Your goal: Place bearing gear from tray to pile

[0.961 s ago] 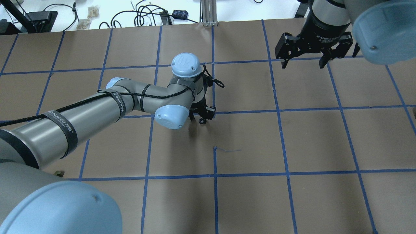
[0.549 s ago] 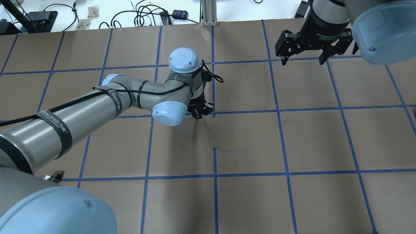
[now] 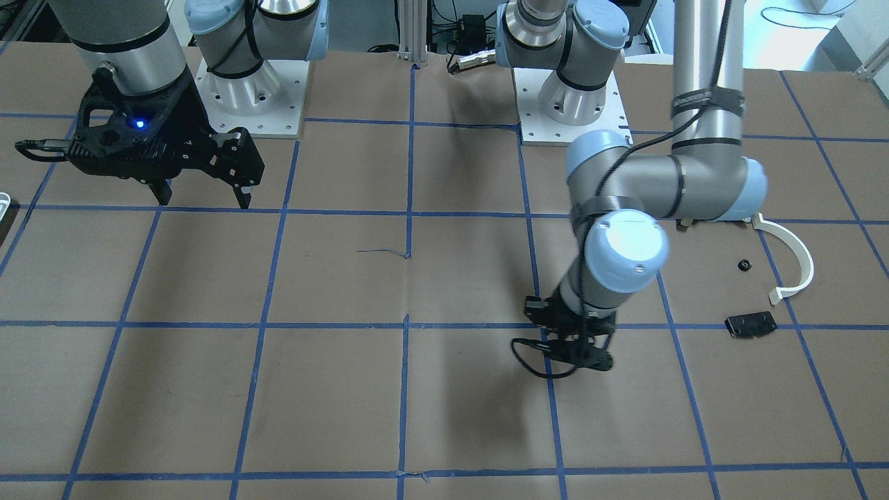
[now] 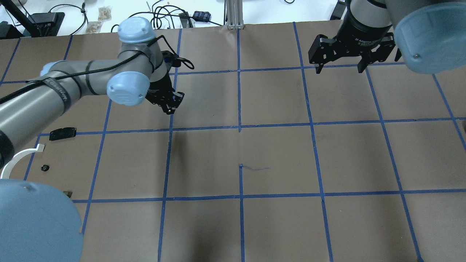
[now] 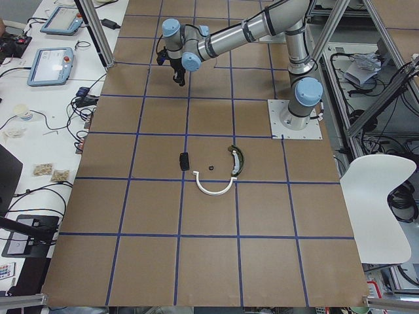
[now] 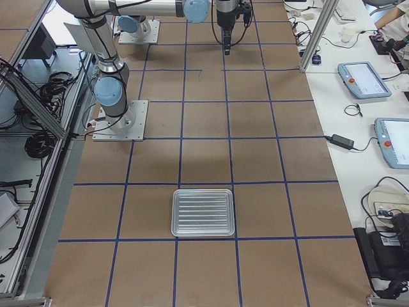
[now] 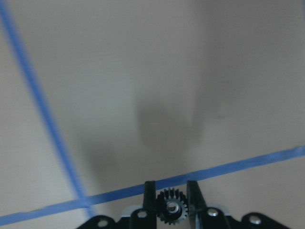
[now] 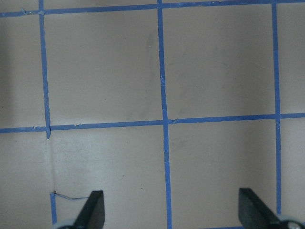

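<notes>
My left gripper point(image 4: 169, 108) is shut on a small black toothed bearing gear point(image 7: 170, 211), which shows between the fingertips in the left wrist view. It hangs above the brown paper, right of the pile. The pile lies at the table's left: a flat black block point(image 4: 62, 133), a white curved arc point(image 4: 17, 158), a small dark round part point(image 4: 44, 167), and in the exterior left view a dark curved metal piece point(image 5: 237, 159). The silver ribbed tray point(image 6: 203, 212) shows in the exterior right view. My right gripper point(image 4: 338, 69) is open and empty at the far right.
Blue tape lines grid the brown paper table point(image 4: 276, 153). Cables and small boxes point(image 4: 160, 16) lie beyond the far edge. The left arm's elbow point(image 4: 125, 87) reaches across the left half of the table.
My left arm has swung left and farther from the robot, carrying the gear from the table's middle toward the pile's side. The right gripper has barely moved.
</notes>
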Robot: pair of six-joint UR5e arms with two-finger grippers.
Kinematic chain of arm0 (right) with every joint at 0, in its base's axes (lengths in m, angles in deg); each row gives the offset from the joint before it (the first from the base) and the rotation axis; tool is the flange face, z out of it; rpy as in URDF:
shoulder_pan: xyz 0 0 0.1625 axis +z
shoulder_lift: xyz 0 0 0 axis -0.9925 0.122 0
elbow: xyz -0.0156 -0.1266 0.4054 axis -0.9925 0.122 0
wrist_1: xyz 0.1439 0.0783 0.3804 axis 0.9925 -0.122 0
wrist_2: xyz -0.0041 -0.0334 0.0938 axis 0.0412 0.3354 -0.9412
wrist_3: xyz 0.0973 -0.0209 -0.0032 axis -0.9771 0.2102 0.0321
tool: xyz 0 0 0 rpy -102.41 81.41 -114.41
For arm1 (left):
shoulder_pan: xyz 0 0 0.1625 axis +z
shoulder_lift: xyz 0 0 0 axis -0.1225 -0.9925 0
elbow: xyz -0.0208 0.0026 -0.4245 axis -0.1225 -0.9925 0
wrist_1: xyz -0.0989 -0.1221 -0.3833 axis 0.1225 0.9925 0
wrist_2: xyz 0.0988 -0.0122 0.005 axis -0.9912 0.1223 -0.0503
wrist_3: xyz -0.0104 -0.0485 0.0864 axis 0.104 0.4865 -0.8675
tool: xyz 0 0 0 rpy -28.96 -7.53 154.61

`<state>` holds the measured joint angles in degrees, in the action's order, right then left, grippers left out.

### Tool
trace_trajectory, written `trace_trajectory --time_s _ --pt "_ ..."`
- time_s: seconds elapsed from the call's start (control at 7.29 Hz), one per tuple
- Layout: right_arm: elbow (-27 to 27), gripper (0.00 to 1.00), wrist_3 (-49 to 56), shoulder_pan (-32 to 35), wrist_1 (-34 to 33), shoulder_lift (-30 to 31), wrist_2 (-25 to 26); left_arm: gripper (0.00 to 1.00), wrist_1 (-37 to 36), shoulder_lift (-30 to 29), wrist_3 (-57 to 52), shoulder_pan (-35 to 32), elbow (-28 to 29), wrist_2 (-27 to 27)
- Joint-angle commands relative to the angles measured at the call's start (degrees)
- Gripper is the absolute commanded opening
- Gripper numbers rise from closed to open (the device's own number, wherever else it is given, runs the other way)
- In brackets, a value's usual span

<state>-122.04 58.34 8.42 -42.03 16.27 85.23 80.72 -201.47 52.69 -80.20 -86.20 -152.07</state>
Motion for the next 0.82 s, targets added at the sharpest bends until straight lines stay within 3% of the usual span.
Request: trace_trajectory --time_s 0.0,0.27,0.69 --pt "-0.01 1.0 0.0 0.0 -0.13 -0.03 -0.06 0.0 2.79 1.62 -12.98 13.09 -0.87 -1.89" --pt "0.08 1.0 0.0 0.0 -0.13 -0.03 -0.06 0.0 2.53 1.98 -24.66 21.71 -2.8 -2.79" --pt "-0.01 1.0 0.0 0.0 -0.13 -0.03 -0.06 0.0 2.62 1.89 -32.77 34.64 -5.96 -4.45"
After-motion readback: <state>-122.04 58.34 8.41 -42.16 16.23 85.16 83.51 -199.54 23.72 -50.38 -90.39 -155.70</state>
